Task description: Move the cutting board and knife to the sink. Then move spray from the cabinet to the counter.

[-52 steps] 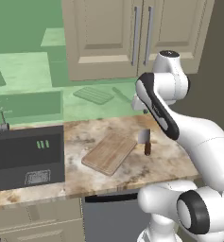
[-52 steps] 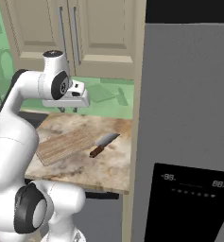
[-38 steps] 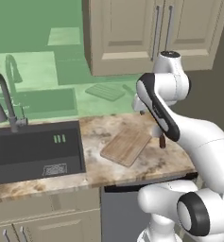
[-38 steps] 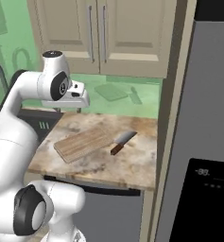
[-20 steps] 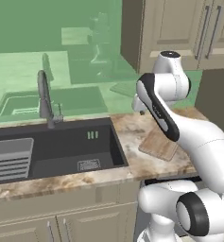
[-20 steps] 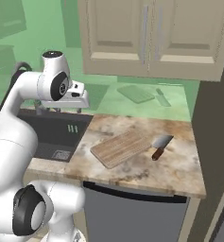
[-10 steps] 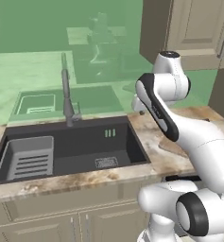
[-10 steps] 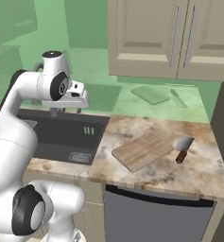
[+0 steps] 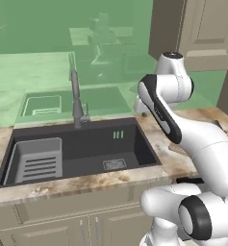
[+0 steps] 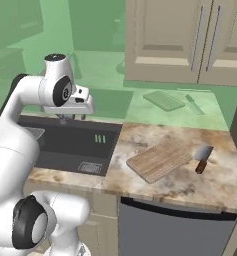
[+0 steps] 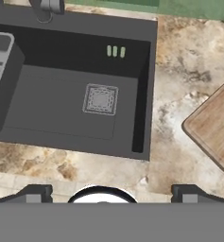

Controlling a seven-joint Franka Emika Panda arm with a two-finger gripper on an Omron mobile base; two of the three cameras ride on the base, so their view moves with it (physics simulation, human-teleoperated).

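Two things are waiting to be moved, and neither is in hand yet. From the left base view, the sink (image 9: 82,149) is lying squarely ahead, its ribbed rack (image 9: 36,158) sitting at the left end and the faucet (image 9: 77,98) rising at the back rim. The arm is blocking most of the counter (image 9: 154,137) to the right, so this side is giving little help in lining up on the board.

From the right base view, the cutting board (image 10: 159,160) is lying flat and askew on the marbled worktop, just right of the basin, and the knife (image 10: 202,157) is resting beside the board's far right end, apart from it. The gripper (image 10: 70,118) is hanging over the sink's front part, well apart from both. The cabinet (image 10: 190,40) doors are standing closed above.

From the hand view, the two fingertips (image 11: 35,194) are sitting at opposite sides of the frame, so the jaws are standing fully wide with nothing between them. One corner of the board is showing at the right edge. I judge the step is reaching for the board: the hand is needing to swing right, come down over an edge that can be pinched, and avoid nudging the cleaver while closing.
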